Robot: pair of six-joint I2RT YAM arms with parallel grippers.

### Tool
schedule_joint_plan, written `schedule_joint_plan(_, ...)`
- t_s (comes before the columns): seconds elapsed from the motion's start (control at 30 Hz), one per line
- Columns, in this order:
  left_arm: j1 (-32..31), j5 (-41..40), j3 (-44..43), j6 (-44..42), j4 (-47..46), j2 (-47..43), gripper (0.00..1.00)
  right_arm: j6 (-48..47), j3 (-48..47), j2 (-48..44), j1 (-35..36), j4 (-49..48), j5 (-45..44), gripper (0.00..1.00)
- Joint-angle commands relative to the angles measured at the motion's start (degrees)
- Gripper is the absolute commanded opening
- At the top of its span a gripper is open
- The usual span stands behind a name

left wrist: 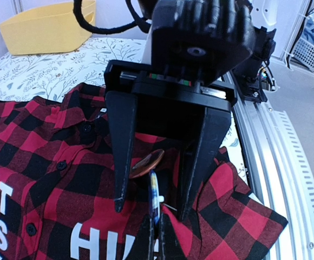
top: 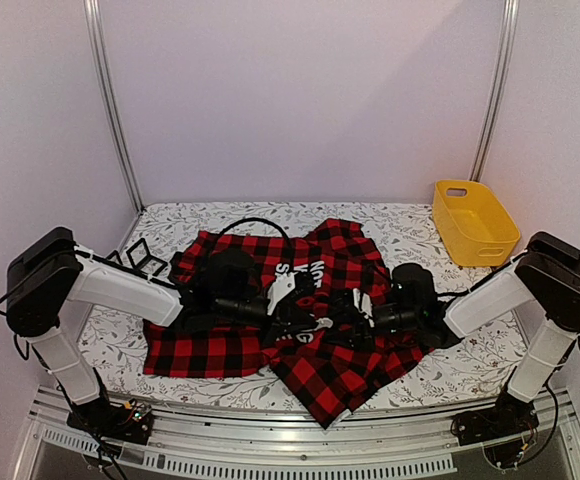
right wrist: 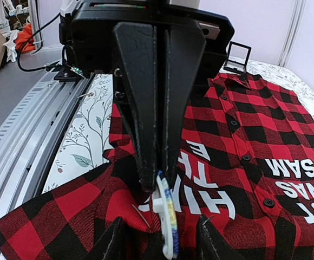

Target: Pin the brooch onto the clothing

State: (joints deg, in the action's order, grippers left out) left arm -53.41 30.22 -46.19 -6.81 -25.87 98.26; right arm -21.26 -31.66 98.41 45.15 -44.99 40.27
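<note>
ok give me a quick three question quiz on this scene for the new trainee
1. True or false: the left gripper is shut on the brooch.
2. Where is the yellow bin in the top view? A) back right B) front left C) on top of the left arm
3. Fill in: the right gripper has its jaws ___, one finger on either side of the brooch, above the checked shirt.
Key: 1 true; 2 A; 3 open
</note>
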Motion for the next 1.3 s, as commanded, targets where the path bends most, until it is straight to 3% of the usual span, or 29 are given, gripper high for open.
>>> schedule_joint_plan(0.0,0.64,1.15,0.05,0.21,-1.73,-1.5,0.0,2.58,-0.65,-1.27,-1.08,-2.01,1.36,0.43)
schedule_joint_plan(0.47,0.59,1.2,0.52,0.63,-3.2,-1.59,0.0,6.39,-1.47,1.16,-1.24,-5.81,-0.29,0.36)
schedule_joint_plan(0.97,0.83,1.83,0.69,1.24,-3.68,-1.56,0.0,14.16,-0.75,1.77,-1.24,-11.78,-5.12,0.18)
schedule_joint_plan(1.27,0.84,1.66,0.74,1.35,-3.63,-1.64,0.0,16.3,0.4,1.89,-1.29,-12.49,-8.87,0.12)
